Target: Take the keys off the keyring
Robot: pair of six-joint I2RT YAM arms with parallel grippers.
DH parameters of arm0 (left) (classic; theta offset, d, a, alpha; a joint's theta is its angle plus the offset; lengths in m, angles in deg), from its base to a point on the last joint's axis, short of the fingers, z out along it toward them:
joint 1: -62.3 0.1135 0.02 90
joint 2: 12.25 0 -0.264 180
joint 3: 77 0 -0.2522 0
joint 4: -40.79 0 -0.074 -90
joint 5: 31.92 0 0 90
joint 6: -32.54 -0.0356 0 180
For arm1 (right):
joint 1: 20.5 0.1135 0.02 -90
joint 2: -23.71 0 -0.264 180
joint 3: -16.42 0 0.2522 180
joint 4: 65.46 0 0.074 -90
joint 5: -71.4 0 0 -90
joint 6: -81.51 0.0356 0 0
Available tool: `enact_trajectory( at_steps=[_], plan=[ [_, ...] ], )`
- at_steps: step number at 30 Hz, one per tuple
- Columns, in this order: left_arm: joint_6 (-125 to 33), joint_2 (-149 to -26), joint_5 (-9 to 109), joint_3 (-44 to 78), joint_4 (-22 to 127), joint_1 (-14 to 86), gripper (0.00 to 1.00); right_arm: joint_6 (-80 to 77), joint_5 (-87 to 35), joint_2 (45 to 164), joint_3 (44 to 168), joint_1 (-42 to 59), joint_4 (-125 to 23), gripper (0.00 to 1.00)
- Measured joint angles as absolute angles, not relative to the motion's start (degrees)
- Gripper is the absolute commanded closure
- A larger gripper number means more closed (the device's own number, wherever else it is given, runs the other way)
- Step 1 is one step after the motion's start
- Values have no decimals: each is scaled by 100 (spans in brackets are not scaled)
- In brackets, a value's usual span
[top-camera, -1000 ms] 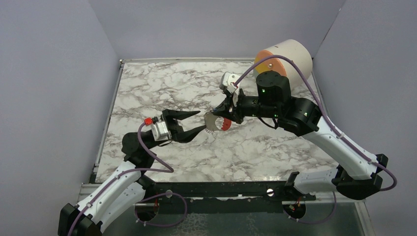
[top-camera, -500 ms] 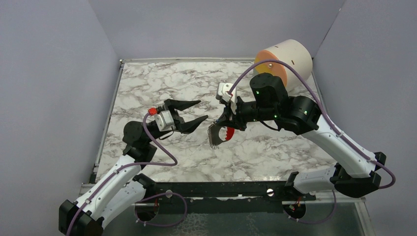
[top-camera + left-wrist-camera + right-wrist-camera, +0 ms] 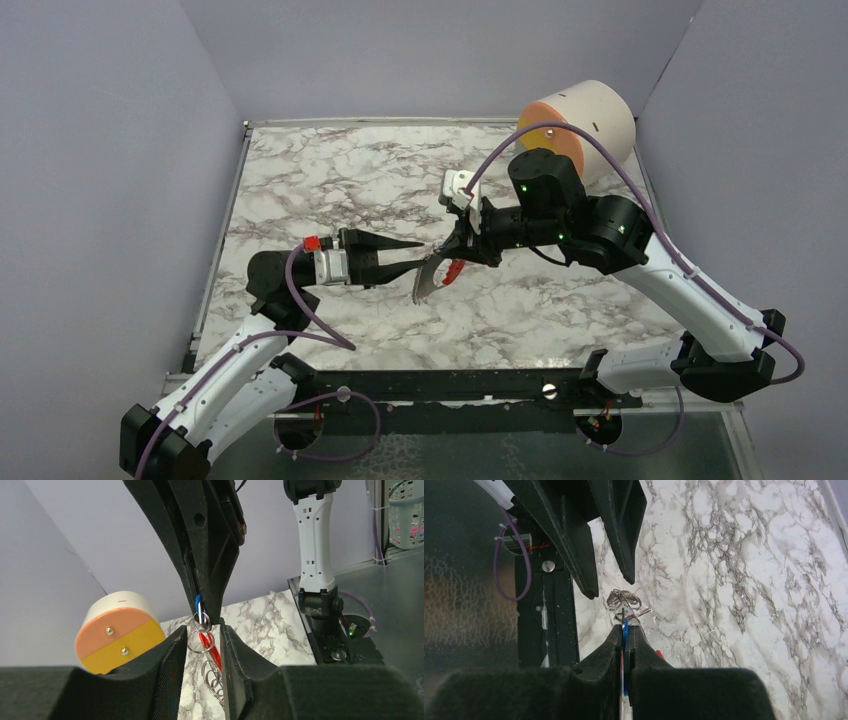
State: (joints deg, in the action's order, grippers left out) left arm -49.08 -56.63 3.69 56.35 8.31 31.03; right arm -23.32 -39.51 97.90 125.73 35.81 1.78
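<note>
Reaching out high and level from the near edge of the table [image 3: 330, 170], the left gripper [image 3: 424, 254] faces the work from the side, which suits a load that hangs rather than lies. Its jaws are spread only a little. In its wrist view the pads [image 3: 170, 680] flank the wire rings [image 3: 201, 641] of the keyring [image 3: 424, 283] with a sliver of gap on each side. I cannot make out firm contact, so I judge it poised to close, not gripping. The keyring is off the table, dangling in mid-air between the two grippers, its grey chain curving down toward the left arm and its red piece [image 3: 451, 270] just under the right fingers. Just beyond, the right gripper [image 3: 447, 247] is pressed together on the blue key [image 3: 199, 609], pinching the flat head edge-on so that only a thin blue strip shows between the fingers in its own wrist view. That hold looks deliberate: with the key clamped from above, gravity draws the keyring straight below it and offers the rings to the left gripper. The step in hand, as I read it, is to get an opposing grip, one gripper on the key and one on a ring, so the two can be worked apart; the key is not yet free. Thin wire slipping out of the wide pads seems the main risk. Far back at the right corner, a drum [image 3: 578, 122] with a peach and orange face lies on its side, well apart from all this.
</note>
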Motion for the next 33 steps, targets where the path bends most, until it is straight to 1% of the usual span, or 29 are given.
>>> enact_trajectory(
  at_steps=[4,10,13,24,33],
  plan=[
    [-4945,-5788,334,5635,777,3103,67,-2332,-4023,9788,12573,3583,175,99],
    [-5037,-6039,398,5635,768,3103,58,-2334,-4158,9718,12570,3592,171,99],
    [-5070,-6105,476,5635,744,3103,55,-2336,-4187,9694,12568,3605,169,99],
    [-4991,-6242,540,5626,545,3103,55,-2334,-4202,9681,12479,3616,134,99],
    [-4764,-6354,535,5611,278,3095,57,-2334,-4204,9676,12446,3618,97,99]
  ],
)
